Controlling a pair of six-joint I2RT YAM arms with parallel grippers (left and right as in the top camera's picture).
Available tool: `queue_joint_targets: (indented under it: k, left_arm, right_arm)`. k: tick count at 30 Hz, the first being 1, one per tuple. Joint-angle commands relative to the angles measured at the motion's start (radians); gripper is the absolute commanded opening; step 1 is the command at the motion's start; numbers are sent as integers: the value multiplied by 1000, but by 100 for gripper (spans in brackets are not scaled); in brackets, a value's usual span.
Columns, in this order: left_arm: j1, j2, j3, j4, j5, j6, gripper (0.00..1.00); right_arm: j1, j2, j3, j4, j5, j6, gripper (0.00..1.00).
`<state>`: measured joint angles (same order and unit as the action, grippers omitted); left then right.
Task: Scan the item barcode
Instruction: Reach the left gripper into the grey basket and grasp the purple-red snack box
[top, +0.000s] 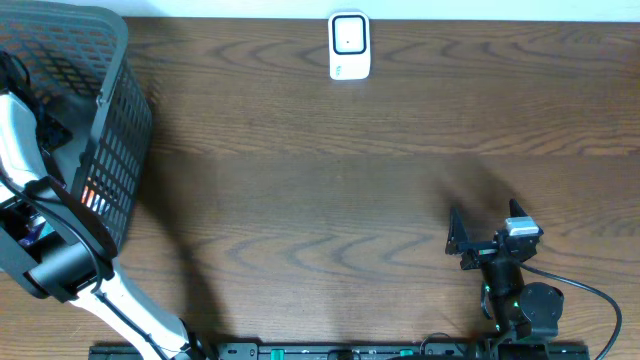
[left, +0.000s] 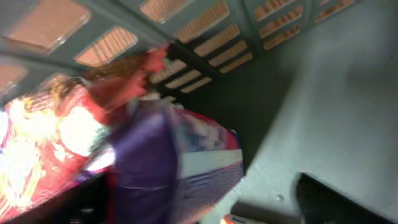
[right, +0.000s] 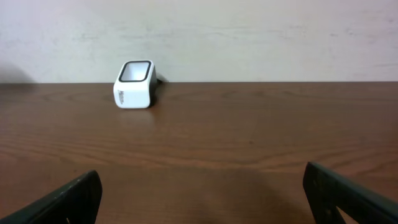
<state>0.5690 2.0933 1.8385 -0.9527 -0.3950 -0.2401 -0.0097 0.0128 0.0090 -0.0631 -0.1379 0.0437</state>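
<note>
Upper left of the overhead frame: grey mesh basket (top: 120, 130), left arm (top: 60, 255) reaching into it from the lower left corner. Gripper itself hidden there by arm and basket wall.

Inside the basket, in the blurred left wrist view: red-and-yellow packet (left: 50, 143) at the left, purple-and-blue packet (left: 186, 162) overlapping it toward the middle, both against the slotted wall. Left gripper (left: 199, 211) at the bottom edge, one dark finger (left: 348, 199) at lower right, a second dark shape at lower left. Purple-and-blue packet lying between these, just above the gripper. Cannot tell from the blur whether the fingers touch it, nor whether they stand apart or clamp.

Top centre of the overhead frame: white scanner (top: 349, 45) upright on the wooden table (top: 300, 200), well apart from the basket.

Lower right: right gripper (top: 485, 225), fingers spread wide, nothing between them, pointing up the frame. Scanner far ahead of it, upper left in the right wrist view.
</note>
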Motion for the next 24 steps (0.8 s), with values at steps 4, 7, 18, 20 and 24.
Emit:
queue_joint_targets:
  k: [4, 7, 18, 20, 24]
  left_arm:
    - [4, 26, -4, -8, -14, -5, 53]
    - [4, 26, -4, -21, -14, -5, 51]
    - [4, 17, -4, -77, -11, 8, 7]
    - [4, 1, 1, -89, -9, 14, 7]
    - [3, -79, 8, -77, 134, 14, 7]
  right_arm:
    - [-3, -4, -3, -1, -3, -7, 99]
    - [-3, -4, -3, -1, -3, -7, 99]
    - [-3, -4, -3, -1, -3, -7, 99]
    - [-3, -4, -3, -1, -3, -7, 99]
    - [-3, -4, -3, -2, -3, -7, 99]
